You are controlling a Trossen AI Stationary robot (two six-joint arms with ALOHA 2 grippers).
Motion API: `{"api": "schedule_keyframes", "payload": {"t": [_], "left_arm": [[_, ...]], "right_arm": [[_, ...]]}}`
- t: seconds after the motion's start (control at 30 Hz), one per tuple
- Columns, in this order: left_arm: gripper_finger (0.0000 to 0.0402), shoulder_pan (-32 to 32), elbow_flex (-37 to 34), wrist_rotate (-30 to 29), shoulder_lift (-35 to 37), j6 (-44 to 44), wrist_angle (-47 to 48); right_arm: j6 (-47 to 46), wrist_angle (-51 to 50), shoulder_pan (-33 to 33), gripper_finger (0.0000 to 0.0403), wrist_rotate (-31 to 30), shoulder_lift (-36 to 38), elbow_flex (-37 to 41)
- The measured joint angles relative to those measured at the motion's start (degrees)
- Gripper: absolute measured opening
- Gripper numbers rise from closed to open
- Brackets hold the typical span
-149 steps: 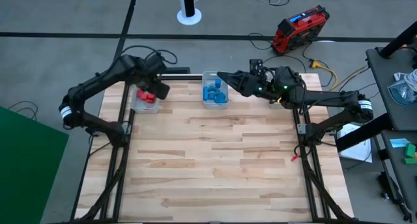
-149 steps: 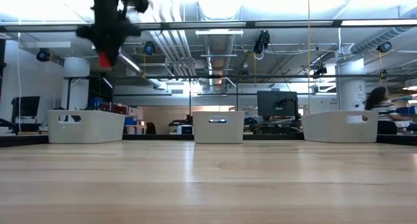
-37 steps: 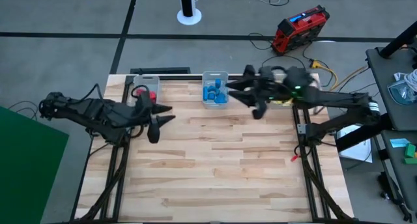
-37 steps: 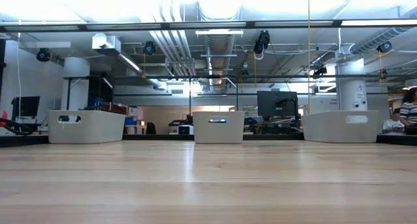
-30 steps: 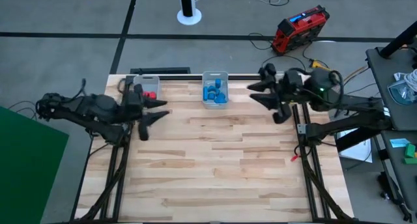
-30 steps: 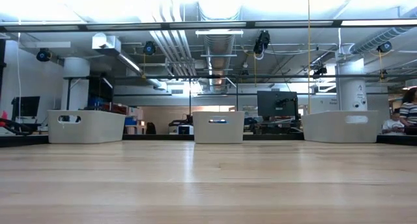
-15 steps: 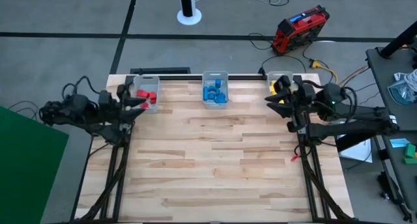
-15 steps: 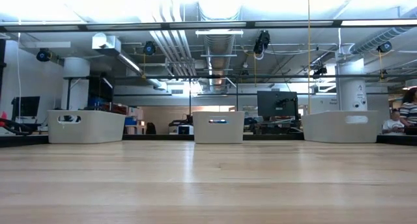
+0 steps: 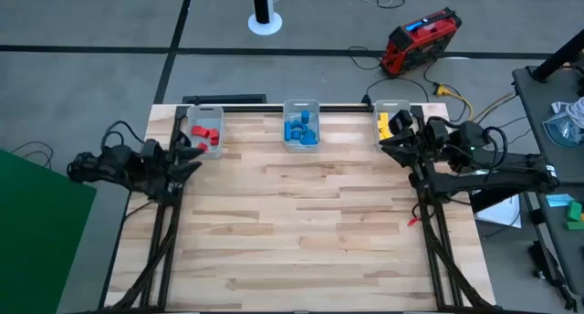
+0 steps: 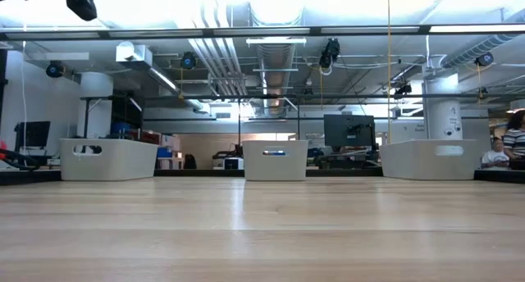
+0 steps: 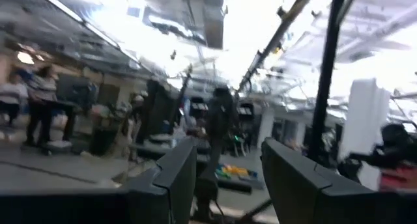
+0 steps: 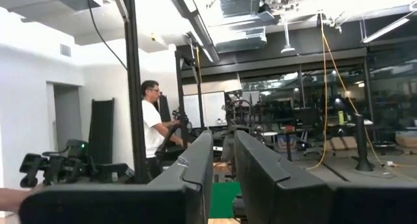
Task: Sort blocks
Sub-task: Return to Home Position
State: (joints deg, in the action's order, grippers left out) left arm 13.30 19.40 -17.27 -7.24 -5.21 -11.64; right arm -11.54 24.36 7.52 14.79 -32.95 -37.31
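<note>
I log the table (image 9: 301, 223) as pale jointed wood with a soft satin sheen (faint glare shows on it from low down), the bins (image 9: 301, 102) as smooth cloudy plastic, the blocks (image 9: 299, 130) as smooth, plastic-looking.

- Left arm (image 9: 119, 165): matte black throughout, built of slim tubular links joined by thicker, rounded joint housings.
- Thin black cables (image 9: 117, 131) arch loosely over the left arm's housings.
- Right arm (image 9: 474, 159): the same black finish and chunky joints, with more black cable looped over its wrist end.
- Left gripper (image 9: 194, 157): black, with two fingers (image 11: 172, 178) that are broad, wedge-shaped plates with flat inner faces and bevelled edges.
- Right gripper (image 9: 388, 147): black, its fingers (image 12: 195, 165) dark grey, angular and tapering, with a smooth, slightly shiny surface.
- Frame (image 9: 164, 241): black metal struts carry each arm along the table's left and right edges.
</note>
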Motion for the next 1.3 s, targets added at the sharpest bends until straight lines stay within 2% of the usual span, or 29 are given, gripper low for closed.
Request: {"api": "schedule_keyframes", "payload": {"t": [0.2,0.4,0.57,1.0,1.1,1.2,1.3], "left_arm": [[0.0151,-2.4,-0.5,-0.2,1.4,0.8,-0.3],[0.0151,-3.0,-3.4,-0.2,3.0,3.3,0.2],[0.0151,-3.0,-6.6,-0.2,7.0,3.4,0.3],[0.0151,-4.0,-11.7,-1.2,7.2,1.4,-0.6],[0.0151,-4.0,-13.1,-1.7,7.2,1.6,-3.0],[0.0151,-4.1,-14.2,-2.5,7.2,1.7,-4.4],[0.0151,-4.1,-14.2,-4.9,6.9,1.9,-4.7]], "right_arm": [[5.4,0.5,0.0,0.0057,0.0,0.7,0.5],[9.5,0.5,0.0,0.0069,0.0,4.7,3.8],[7.5,2.4,0.0,0.008,0.2,10.9,8.9],[6.2,5.5,0.0,0.0096,0.3,32.7,25.3],[5.8,10.7,0.0,0.0092,0.2,32.7,31.0],[5.8,19.3,0.0,0.0084,-3.2,29.9,36.6],[4.9,16.8,0.0,0.0075,-6.1,27.3,36.6]]}}
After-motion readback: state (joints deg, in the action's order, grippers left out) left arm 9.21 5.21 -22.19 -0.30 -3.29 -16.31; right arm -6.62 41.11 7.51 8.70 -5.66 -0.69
